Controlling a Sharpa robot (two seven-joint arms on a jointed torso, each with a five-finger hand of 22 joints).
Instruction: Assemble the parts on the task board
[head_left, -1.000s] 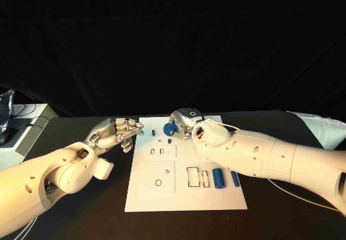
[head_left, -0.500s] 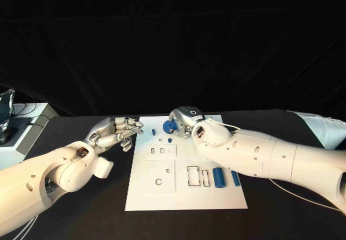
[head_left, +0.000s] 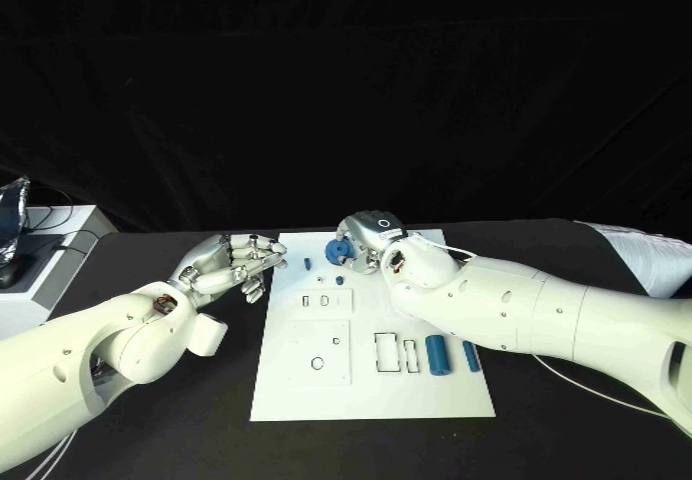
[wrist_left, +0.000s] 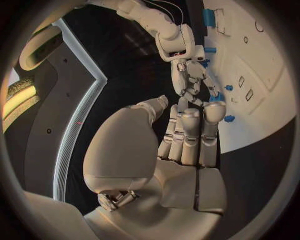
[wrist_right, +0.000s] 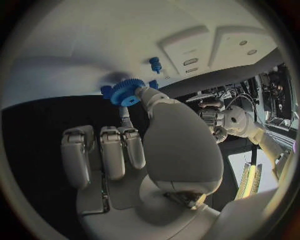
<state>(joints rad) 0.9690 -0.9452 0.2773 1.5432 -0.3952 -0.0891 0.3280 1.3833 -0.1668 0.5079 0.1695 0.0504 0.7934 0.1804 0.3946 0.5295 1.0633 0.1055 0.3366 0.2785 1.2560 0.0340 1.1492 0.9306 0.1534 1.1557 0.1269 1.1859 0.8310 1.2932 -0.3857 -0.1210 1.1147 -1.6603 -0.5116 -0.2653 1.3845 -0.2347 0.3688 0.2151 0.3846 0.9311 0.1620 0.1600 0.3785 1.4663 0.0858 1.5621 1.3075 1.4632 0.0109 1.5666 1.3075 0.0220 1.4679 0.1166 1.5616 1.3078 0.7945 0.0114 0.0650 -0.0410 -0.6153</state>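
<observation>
The white task board (head_left: 368, 395) lies in the middle of the black table. My right hand (head_left: 372, 238) hovers over the board's far edge and pinches a blue gear (head_left: 339, 252) between thumb and finger; the right wrist view shows the gear (wrist_right: 128, 93) at the fingertips. A small blue peg (head_left: 306, 265) stands in the board just left of the gear. Two blue cylinders (head_left: 436, 355) (head_left: 470, 356) lie on the board's right side. My left hand (head_left: 231, 265) hangs beside the board's left edge, fingers loosely bent, holding nothing.
The board carries two square plates with holes (head_left: 325, 300) (head_left: 317, 352) and rectangular slots (head_left: 389, 352). A pale box (head_left: 51, 265) stands at the table's left edge, and a white bundle (head_left: 635, 255) lies at the far right.
My right hand has held the gear nearly still at the board's far edge. The left hand has stayed in place.
</observation>
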